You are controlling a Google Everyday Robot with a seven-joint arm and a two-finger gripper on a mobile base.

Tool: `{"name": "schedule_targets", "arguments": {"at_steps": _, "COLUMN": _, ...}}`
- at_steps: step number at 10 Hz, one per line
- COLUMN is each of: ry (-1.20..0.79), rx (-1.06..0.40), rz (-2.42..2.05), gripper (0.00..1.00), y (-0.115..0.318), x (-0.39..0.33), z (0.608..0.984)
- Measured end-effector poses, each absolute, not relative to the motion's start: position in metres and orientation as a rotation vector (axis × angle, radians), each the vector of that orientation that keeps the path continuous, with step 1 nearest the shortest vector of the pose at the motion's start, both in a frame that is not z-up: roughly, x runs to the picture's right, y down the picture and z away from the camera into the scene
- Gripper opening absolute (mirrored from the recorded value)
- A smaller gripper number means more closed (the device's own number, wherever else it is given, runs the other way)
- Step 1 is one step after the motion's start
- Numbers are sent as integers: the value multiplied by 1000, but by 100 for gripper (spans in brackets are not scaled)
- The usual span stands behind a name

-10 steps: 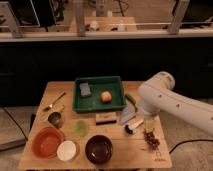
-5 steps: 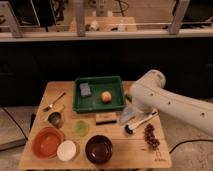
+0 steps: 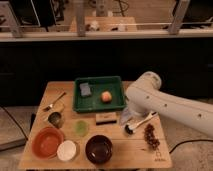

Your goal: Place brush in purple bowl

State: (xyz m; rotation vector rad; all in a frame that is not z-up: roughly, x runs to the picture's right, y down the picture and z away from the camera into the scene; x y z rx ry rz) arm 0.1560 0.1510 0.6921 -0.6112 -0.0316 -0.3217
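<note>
The brush [image 3: 141, 122] lies slanted on the wooden table right of the middle, white handle up to the right and dark round head [image 3: 128, 131] at its lower left end. The purple bowl [image 3: 98, 149] stands at the front edge, left of and below the brush head, with nothing in it. My white arm [image 3: 160, 102] comes in from the right. Its gripper [image 3: 126, 117] hangs high at the arm's left end, well above the brush's head end and mostly covered by the arm.
A green tray [image 3: 118, 82] at the back holds a blue sponge [image 3: 85, 89] and an orange fruit [image 3: 106, 96]. A wooden block [image 3: 105, 118], green lid [image 3: 81, 127], metal cup [image 3: 55, 118], spoon [image 3: 55, 101], orange-red bowl [image 3: 47, 142], white bowl [image 3: 66, 150] and dark cluster [image 3: 149, 136] also stand there.
My arm has swung a little to the left and back over the table's right side. The brush and the bowls have stayed where they were.
</note>
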Motion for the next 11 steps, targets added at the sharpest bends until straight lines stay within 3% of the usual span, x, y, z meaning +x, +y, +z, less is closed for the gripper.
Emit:
{"name": "schedule_targets", "arguments": {"at_steps": 6, "ry": -23, "rx": -573, "rz": -102, "gripper": 73, "y": 155, "x": 185, "z": 725}}
{"name": "schedule_targets", "arguments": {"at_steps": 7, "ry": -42, "rx": -572, "rz": -78, "gripper": 79, "y": 155, "x": 187, "z": 730}}
{"name": "schedule_targets", "arguments": {"at_steps": 11, "ry": -85, "rx": -579, "rz": -18, "gripper": 80, "y": 154, "x": 188, "z": 746}}
